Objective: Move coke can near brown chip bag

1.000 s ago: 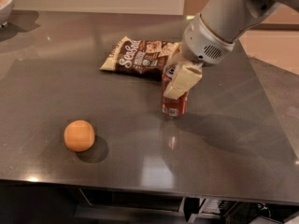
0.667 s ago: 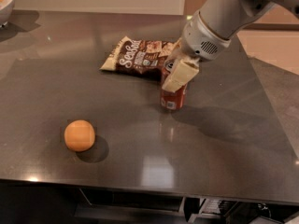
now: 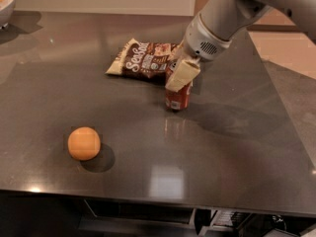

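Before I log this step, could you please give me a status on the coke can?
Gripper shut on coke can, at its top. Can upright, close beside brown chip bag. Nothing between them; orange ball well clear.

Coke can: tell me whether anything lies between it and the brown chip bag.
Nothing visible does. The coke can stands beside the brown chip bag, held in the pincer; the orange ball lies far off.

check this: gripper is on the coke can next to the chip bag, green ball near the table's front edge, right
No: the ball is orange, not green, as the camera view shows. The rest holds: gripper on the coke can next to the chip bag.
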You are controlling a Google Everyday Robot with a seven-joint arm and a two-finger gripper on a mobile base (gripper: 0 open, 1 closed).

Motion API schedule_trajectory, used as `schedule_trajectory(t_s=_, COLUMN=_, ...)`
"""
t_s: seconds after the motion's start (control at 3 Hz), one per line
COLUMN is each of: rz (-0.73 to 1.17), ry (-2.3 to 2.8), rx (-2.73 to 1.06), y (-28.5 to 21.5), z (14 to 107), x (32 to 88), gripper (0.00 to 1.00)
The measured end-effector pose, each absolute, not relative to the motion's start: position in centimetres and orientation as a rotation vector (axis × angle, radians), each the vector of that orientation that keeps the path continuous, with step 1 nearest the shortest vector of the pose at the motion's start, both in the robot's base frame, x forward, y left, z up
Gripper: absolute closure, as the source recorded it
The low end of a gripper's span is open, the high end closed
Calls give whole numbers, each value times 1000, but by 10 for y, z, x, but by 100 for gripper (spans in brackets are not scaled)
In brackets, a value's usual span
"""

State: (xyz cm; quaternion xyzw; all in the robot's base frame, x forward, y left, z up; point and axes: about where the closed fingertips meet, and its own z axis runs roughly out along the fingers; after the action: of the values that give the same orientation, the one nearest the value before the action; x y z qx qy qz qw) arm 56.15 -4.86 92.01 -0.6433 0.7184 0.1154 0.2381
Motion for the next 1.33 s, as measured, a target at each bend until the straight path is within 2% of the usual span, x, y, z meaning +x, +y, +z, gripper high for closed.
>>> schedule_trajectory(t_s=0.67, rz=286, ry=2020, rx=-1736, y=-50, z=906, x=583, gripper=100)
schedule_trajectory(t_s=1.0, rz=277, ry=2036, rx=-1712, y=-53, z=905, x=593, gripper=82)
schedule_trajectory(t_s=1.33, rz=283, ry=2045, rx=-1700, y=-56, z=903, x=599, gripper=59)
